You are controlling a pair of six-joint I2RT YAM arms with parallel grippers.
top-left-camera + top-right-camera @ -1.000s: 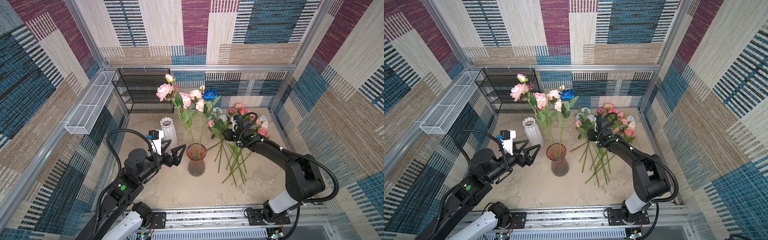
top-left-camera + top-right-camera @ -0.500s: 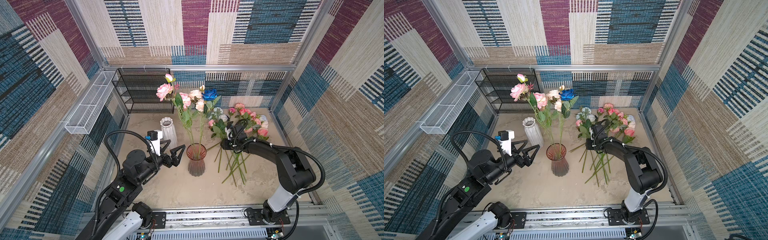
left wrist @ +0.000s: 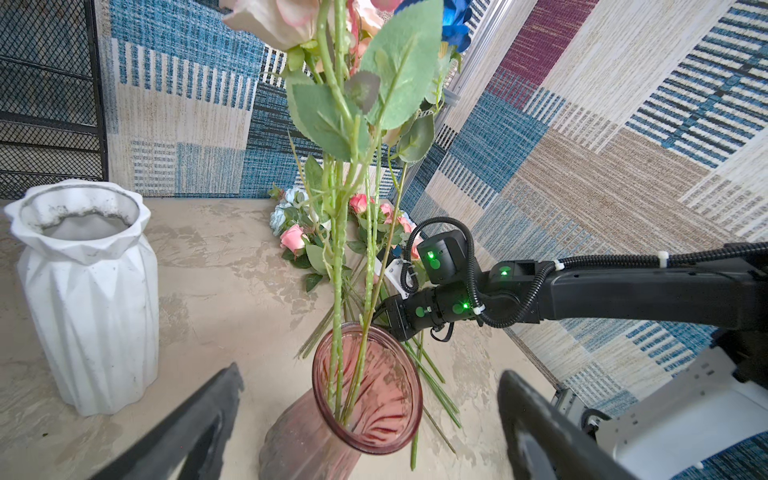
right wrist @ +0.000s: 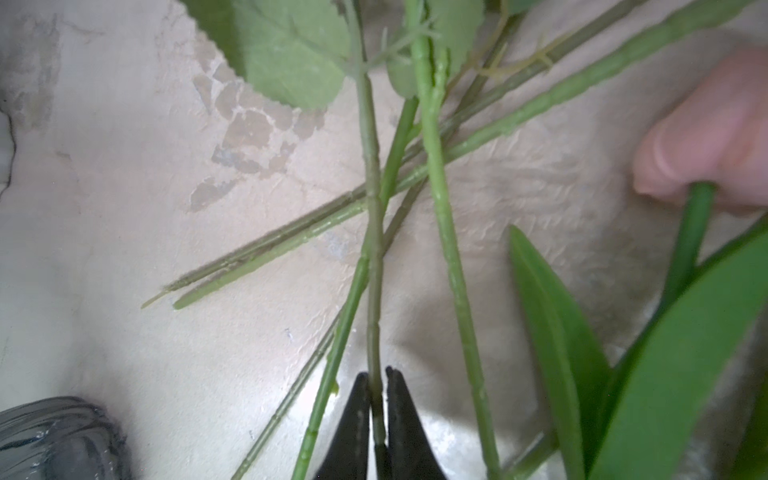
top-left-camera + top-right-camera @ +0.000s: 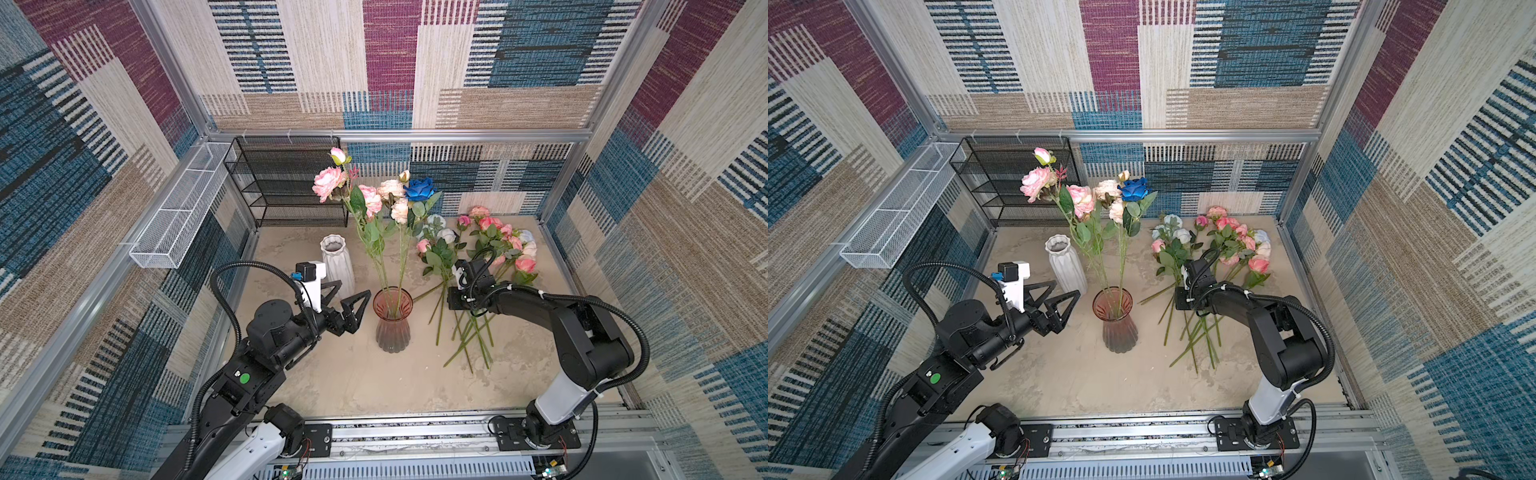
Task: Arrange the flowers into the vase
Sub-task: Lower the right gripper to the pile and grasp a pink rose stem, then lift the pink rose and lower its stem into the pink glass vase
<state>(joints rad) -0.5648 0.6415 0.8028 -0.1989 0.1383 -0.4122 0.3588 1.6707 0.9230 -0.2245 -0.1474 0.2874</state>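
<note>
Patchwork woven panels in blue, maroon and tan wall in my cell above a mottled beige tabletop (image 5: 340, 386). At the back stands a black wire-mesh shelf rack (image 5: 291, 183). Nearer me, the ribbed pink glass vase (image 5: 392, 328) already carries several long-stemmed pink, cream and deep-blue blooms (image 5: 374, 199), standing upright. The white faceted ceramic vase (image 5: 337, 262) beside it holds no flowers. The rest of the flowers, a loose heap of pink, white and pale-blue roses (image 5: 494, 245), lie flat on the table to the right of the glass vase, with their stems fanned toward me.

My left gripper (image 5: 353, 289) hovers just left of the glass vase's rim, jaws spread wide and holding nothing.

The change is on the right. A second ago those jaws were still apart over the heap. Now the arm is down among the stems, and the right gripper (image 4: 377, 376) is pinched tight on one thin green stem (image 4: 374, 249), which the wrist view shows between the black fingertips. I judge the pick made but unproven. That stem crosses at least two neighbours, so lifting may drag them along.
</note>
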